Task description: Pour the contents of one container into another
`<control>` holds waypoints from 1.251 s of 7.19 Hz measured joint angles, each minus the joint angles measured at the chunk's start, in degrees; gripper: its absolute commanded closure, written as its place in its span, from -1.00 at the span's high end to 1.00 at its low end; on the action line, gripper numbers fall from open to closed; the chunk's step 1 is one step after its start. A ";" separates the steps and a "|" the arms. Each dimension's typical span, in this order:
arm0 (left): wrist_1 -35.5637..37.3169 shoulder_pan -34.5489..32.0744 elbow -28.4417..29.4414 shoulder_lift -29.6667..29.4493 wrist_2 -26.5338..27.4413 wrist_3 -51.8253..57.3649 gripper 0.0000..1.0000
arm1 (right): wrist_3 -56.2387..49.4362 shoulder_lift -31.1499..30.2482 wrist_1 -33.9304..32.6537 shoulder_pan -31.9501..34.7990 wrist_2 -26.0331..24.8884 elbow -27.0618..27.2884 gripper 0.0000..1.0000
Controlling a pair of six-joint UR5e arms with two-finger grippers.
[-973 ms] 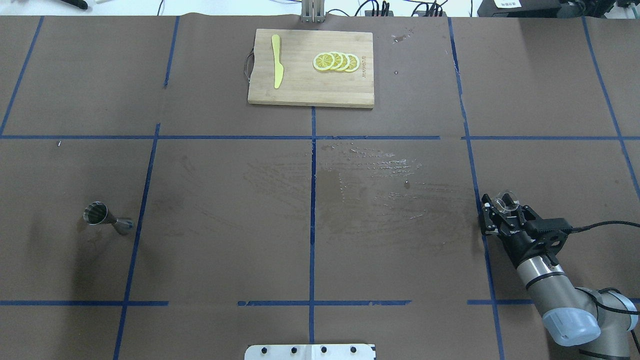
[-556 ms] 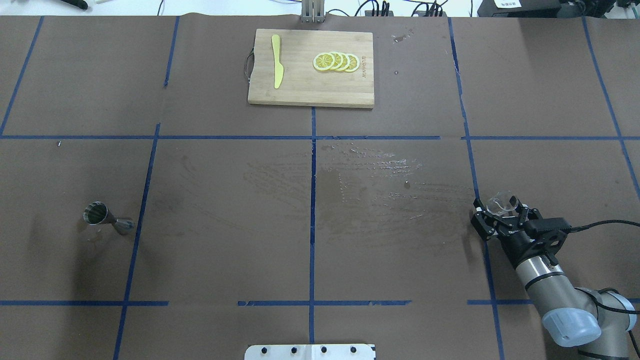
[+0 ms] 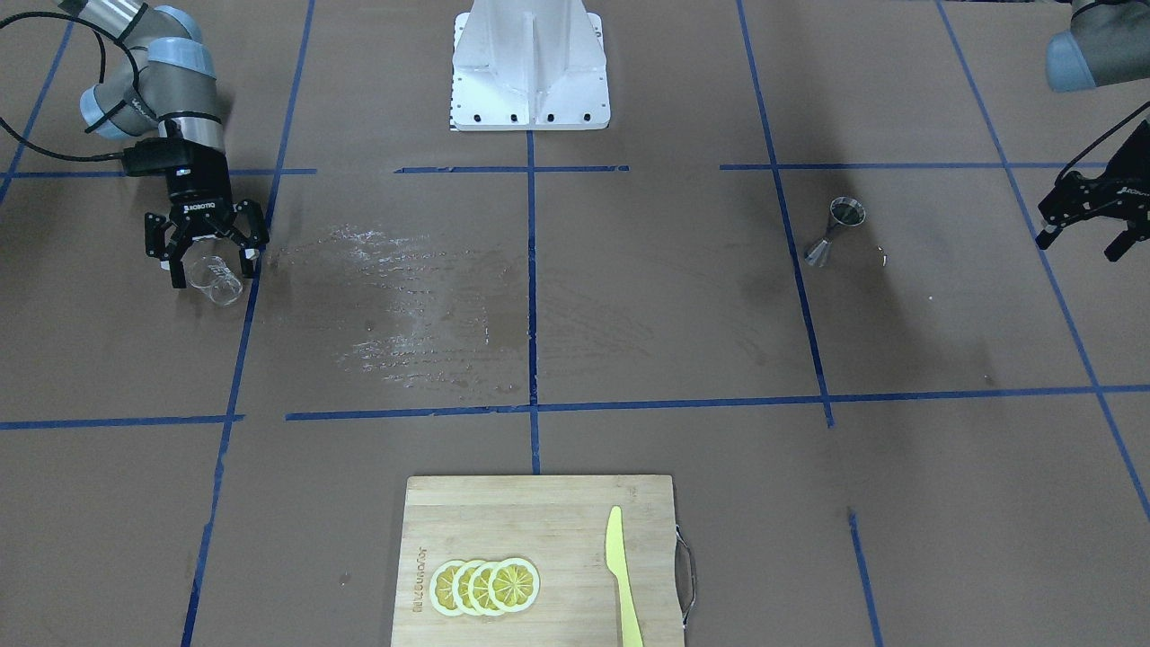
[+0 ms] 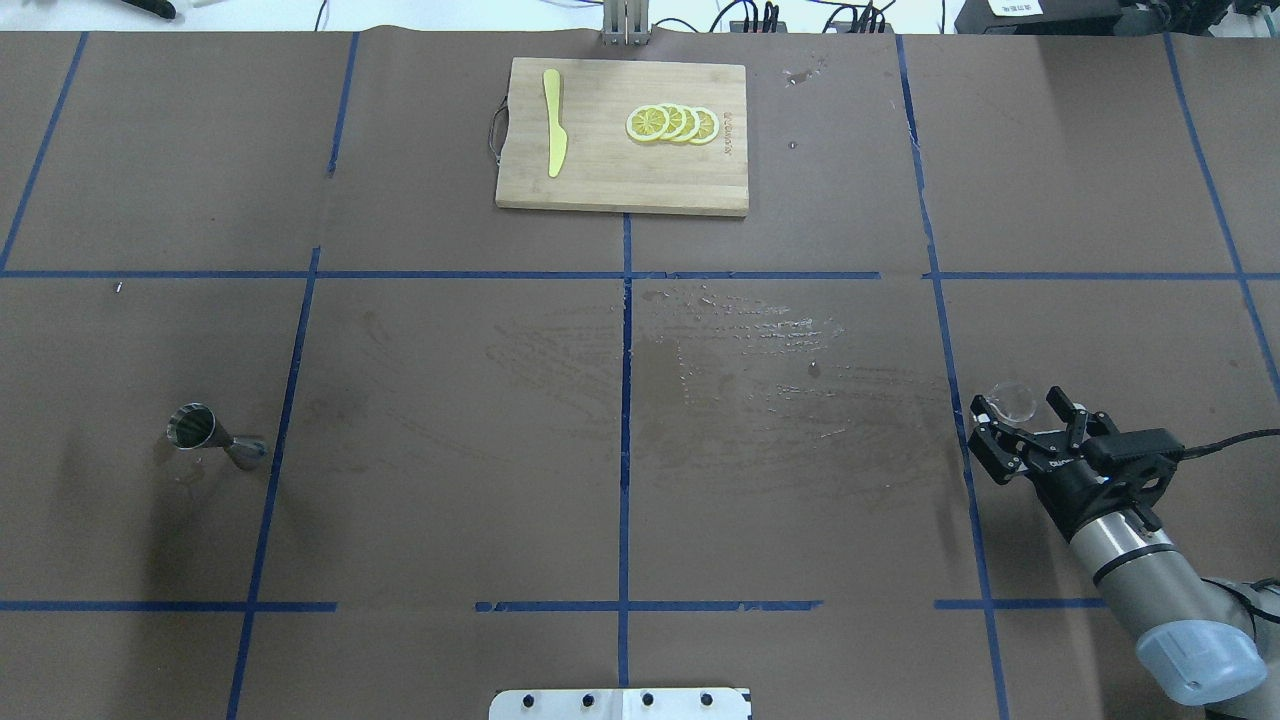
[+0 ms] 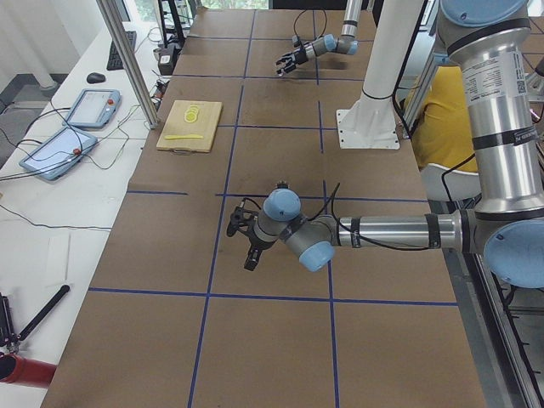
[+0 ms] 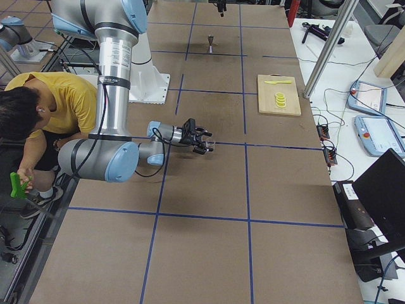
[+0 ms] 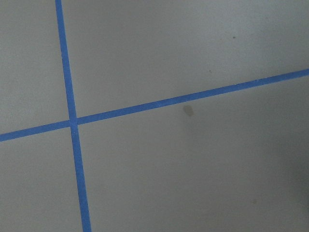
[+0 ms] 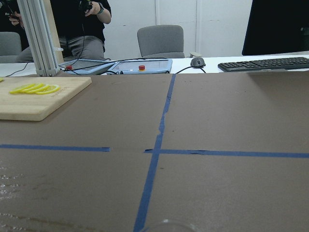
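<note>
The clear glass cup (image 4: 1011,399) stands upright on the brown table at the right, by a blue tape line. My right gripper (image 4: 1022,412) is open, with its fingertips on either side of the cup and slightly behind it. In the front-facing view the cup (image 3: 221,286) sits just past the right gripper (image 3: 213,270). Only the cup's rim (image 8: 169,225) shows at the bottom of the right wrist view. The steel jigger (image 4: 207,436) stands upright far off at the left. My left gripper (image 3: 1081,243) hangs open beyond the jigger (image 3: 835,232), with nothing in it.
A wooden cutting board (image 4: 600,170) with lemon slices (image 4: 672,123) and a yellow knife (image 4: 553,122) lies at the far middle. A wet smear (image 4: 740,370) covers the table's centre. The white robot base plate (image 4: 620,703) is at the near edge.
My right gripper, shut on the glass cup a second ago, has opened and drawn back a little toward the robot. The cup stays on the table. The jigger has not moved.
</note>
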 measured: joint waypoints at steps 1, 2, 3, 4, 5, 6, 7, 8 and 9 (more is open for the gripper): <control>0.00 0.00 0.00 -0.04 0.00 0.00 1.00 | -0.42 -2.03 -0.03 0.01 0.79 2.54 1.00; -0.02 0.00 0.01 -0.08 0.02 0.00 1.00 | -0.95 -4.44 -0.10 0.10 2.41 6.06 1.00; -0.08 0.00 0.01 -0.08 0.06 0.02 1.00 | -1.27 -7.57 -0.13 0.49 4.74 9.96 1.00; -0.11 0.00 0.03 -0.05 0.06 0.19 1.00 | -1.78 -10.22 -0.13 1.89 7.78 13.13 1.00; 0.04 -0.56 0.23 -0.08 0.03 1.85 1.00 | -3.11 -11.59 -0.10 5.36 12.57 14.94 1.00; 0.38 -1.94 0.63 -0.09 -0.01 5.07 1.00 | -5.35 -12.14 -0.06 11.32 20.11 15.68 1.00; 0.75 -3.69 1.08 -0.10 -0.23 7.77 1.00 | -8.38 -12.09 -0.26 19.94 30.80 15.73 1.00; 1.09 -5.49 1.45 -0.20 -0.96 9.29 1.00 | -11.82 -11.37 -1.53 29.76 42.77 15.33 1.00; 1.72 -7.27 1.70 -0.34 -1.98 10.37 1.00 | -15.54 -10.06 -4.43 39.17 53.76 14.89 1.00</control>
